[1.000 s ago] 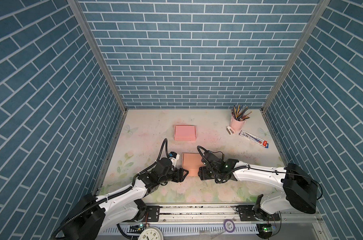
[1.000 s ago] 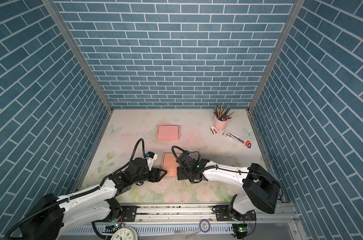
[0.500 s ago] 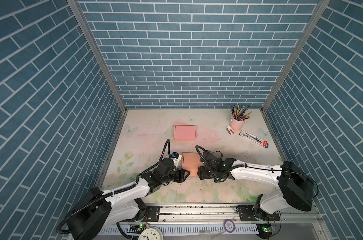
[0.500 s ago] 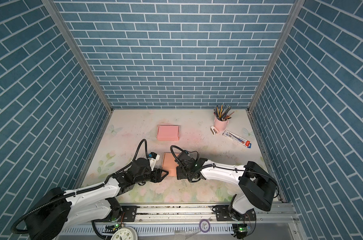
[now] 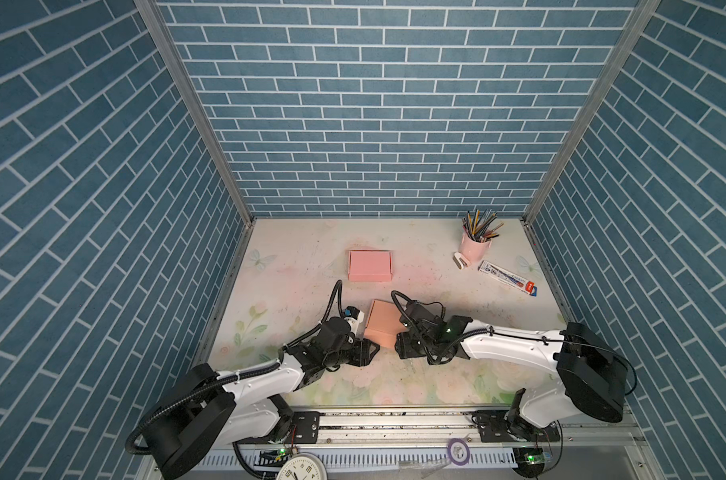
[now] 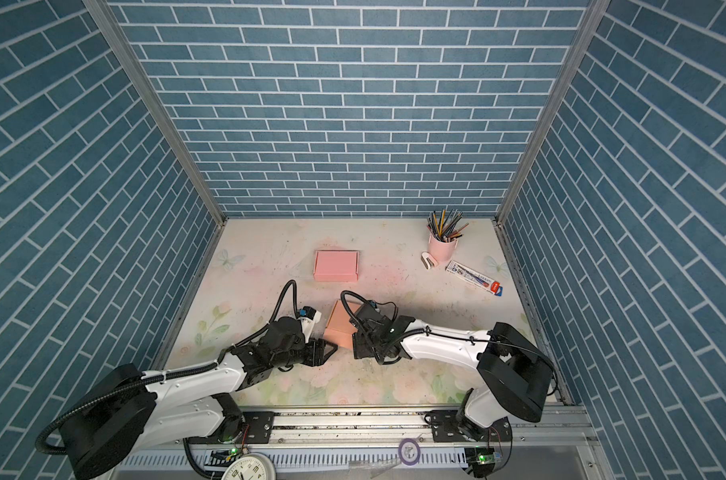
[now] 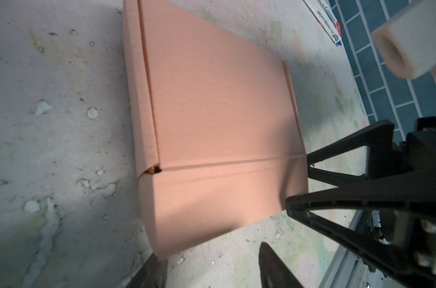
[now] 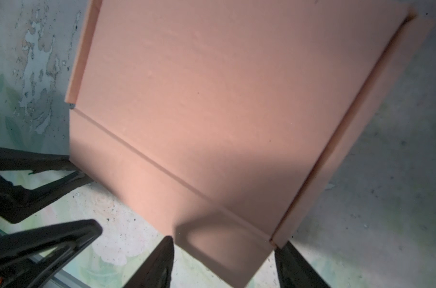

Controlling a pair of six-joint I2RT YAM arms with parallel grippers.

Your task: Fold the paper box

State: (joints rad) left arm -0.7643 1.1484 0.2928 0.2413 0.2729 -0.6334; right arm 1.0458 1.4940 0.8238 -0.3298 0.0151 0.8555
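Note:
The paper box point(image 5: 385, 323) point(image 6: 341, 325) is salmon-coloured cardboard and lies closed and flat on the table near the front middle. In the left wrist view the box point(image 7: 212, 119) shows its front flap bulging along a crease. My left gripper point(image 5: 373, 353) point(image 7: 212, 270) is open at the box's near left corner, with one finger point(image 7: 154, 270) under that corner. My right gripper point(image 5: 399, 345) point(image 8: 226, 269) is open and straddles the near right corner of the box point(image 8: 224, 112). Its fingers point(image 8: 162, 261) stand on either side of the flap.
A second, pink box point(image 5: 369, 266) point(image 6: 336, 266) lies closed further back. At the back right stand a pink cup of pencils point(image 5: 475, 245), a small white stapler point(image 5: 461, 261) and a long white tube box point(image 5: 506, 277). Blue brick walls enclose the floral table point(image 5: 290, 291).
The left jaws have narrowed a little, and the left arm has edged in towards the box's near left corner. The right gripper has hardly moved, but the box has turned clockwise and now lies askew.

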